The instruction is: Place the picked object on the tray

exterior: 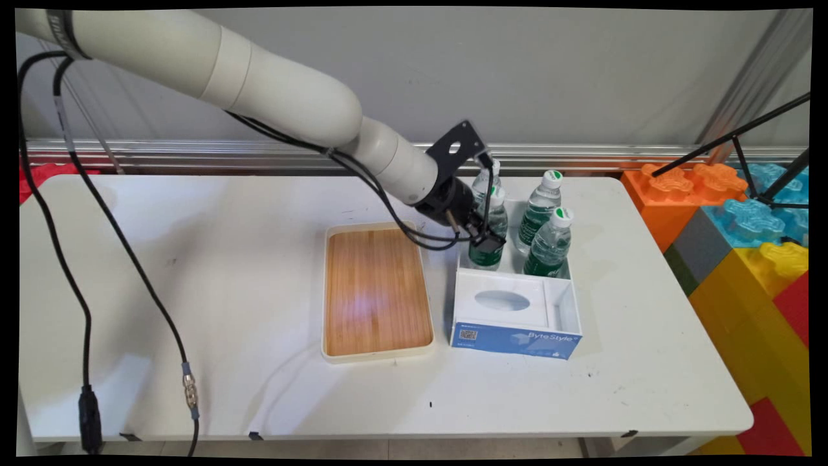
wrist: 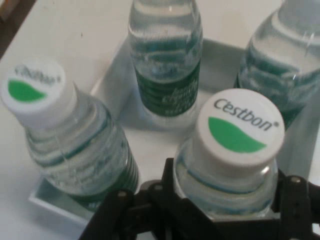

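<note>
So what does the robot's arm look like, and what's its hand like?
The arm is made of thick, round, creamy-white tube sections joined together. Thin black cables hang from it, one with a silver metal plug. At its end sits a black metal bracket with a hole, then the black two-finger gripper.

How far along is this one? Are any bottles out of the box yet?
Done: none out; all four bottles stand in the white box. In hand: the gripper is closed around one bottle, not yet lifted. Left: apparently lifting it; the wooden tray beside the box holds no bottles.
</note>
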